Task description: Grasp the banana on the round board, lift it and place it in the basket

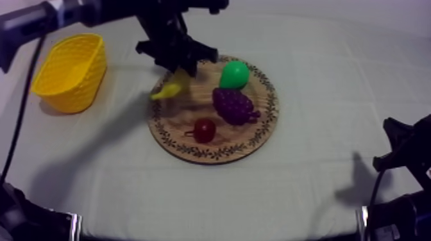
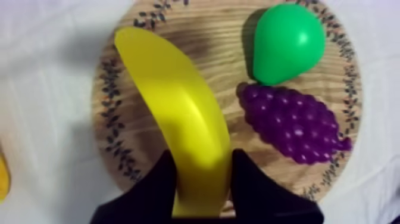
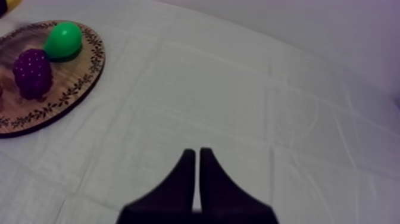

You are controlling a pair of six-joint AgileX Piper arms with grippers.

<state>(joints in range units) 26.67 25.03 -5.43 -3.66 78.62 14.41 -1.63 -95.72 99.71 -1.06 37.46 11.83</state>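
You are about midway, by my reading: the pick looks made and the carry is not yet begun. At the far left the basket (image 1: 67, 70) stands with no banana in it, so the placing is all ahead of you. To its right your left gripper (image 1: 173, 61) hangs over the left rim of the board (image 1: 215, 152) with the banana (image 1: 169, 88) in it; one yellow tip pokes out past the rim toward the basket. The fruit seems to be raised a little off the wood, though I cannot tell that for sure. What is left is to move it left across the bare cloth (image 1: 128, 160), bring it over the basket and let go. Now the jaws. Seen from the left wrist, the left gripper (image 2: 202, 158) is closed round the banana (image 2: 175, 101) near one end, a black finger pressed to each side and the long curve reaching out over the board (image 2: 122, 143). The pear (image 1: 234, 74), grapes (image 1: 234, 106) and red fruit (image 1: 204, 130) lie on the board, apart from the fingers. At the near right your right gripper (image 3: 196, 156) is idle over the cloth, its fingers together with nothing between them.
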